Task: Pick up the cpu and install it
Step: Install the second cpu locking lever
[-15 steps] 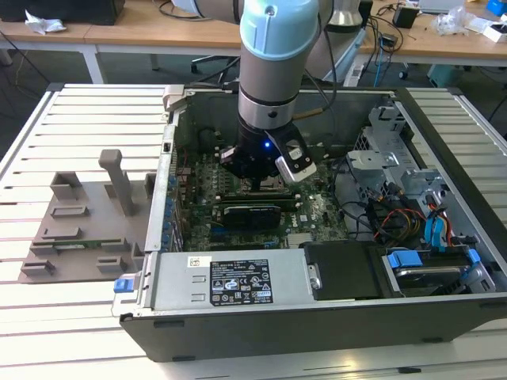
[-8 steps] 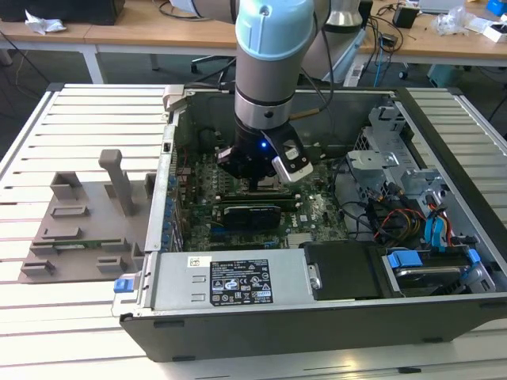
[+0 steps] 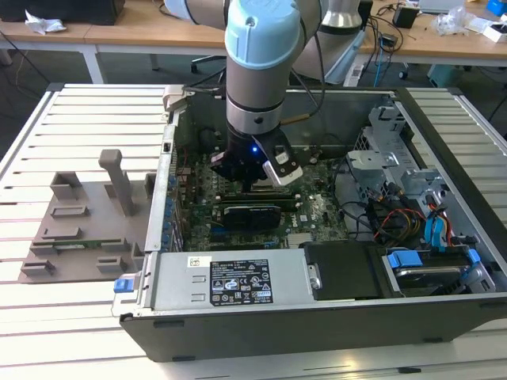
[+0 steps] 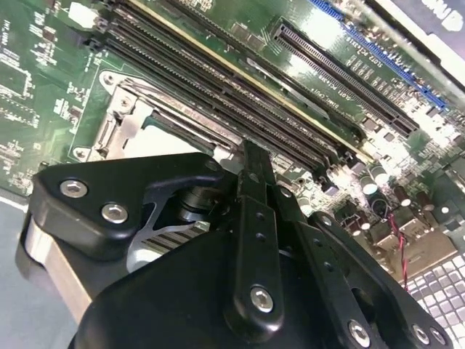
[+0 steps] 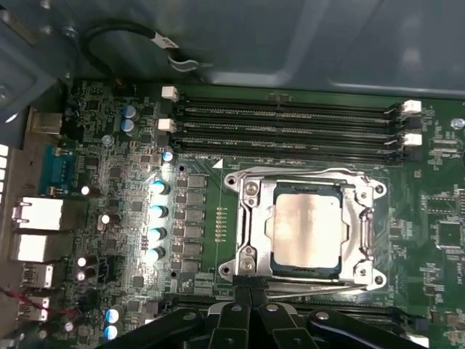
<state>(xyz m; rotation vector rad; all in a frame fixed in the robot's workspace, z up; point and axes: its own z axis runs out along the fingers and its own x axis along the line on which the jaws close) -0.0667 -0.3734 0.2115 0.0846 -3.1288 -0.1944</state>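
Green motherboard (image 5: pixel 131 218), square silver cpu (image 5: pixel 306 234) seated

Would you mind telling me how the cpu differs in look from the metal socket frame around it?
The cpu is a flat plate with a plain, matte silver-grey top; the socket frame is an open, shinier bracket with screws at its corners. Both are metallic and lie flat on the green motherboard.

In the second wrist view we see the end effector (image 4: pixel 251 218) covering most of the socket (image 4: pixel 138 120); its fingertips run past the first wrist view's edge.
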